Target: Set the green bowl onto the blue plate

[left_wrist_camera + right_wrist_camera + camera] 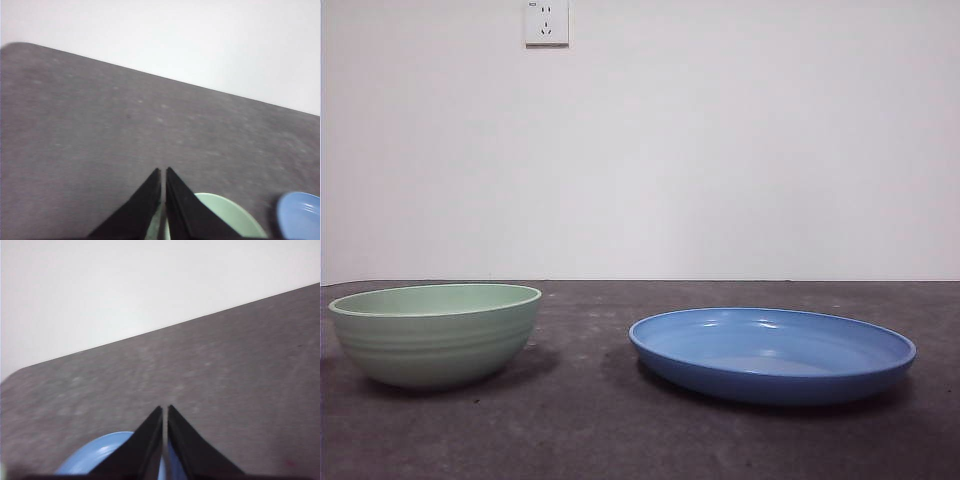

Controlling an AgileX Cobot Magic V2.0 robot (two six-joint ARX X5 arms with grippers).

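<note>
Plate: we see the blue plate [772,355] lying bare beside the green bowl [436,333], ready to receive it.
Grippers: left gripper [163,172] and right gripper [165,410] pinched closed, holding nothing, moving.

A bare test bench, likely in a lab, is showing here: a dark grey table [620,430] is standing against a plain white wall [720,150], a lone power socket [547,22] sitting high on it.

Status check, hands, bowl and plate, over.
Left hand and right hand shut, holding nothing. Green bowl on the table, beside blue plate, apart. Nothing between them.
</note>
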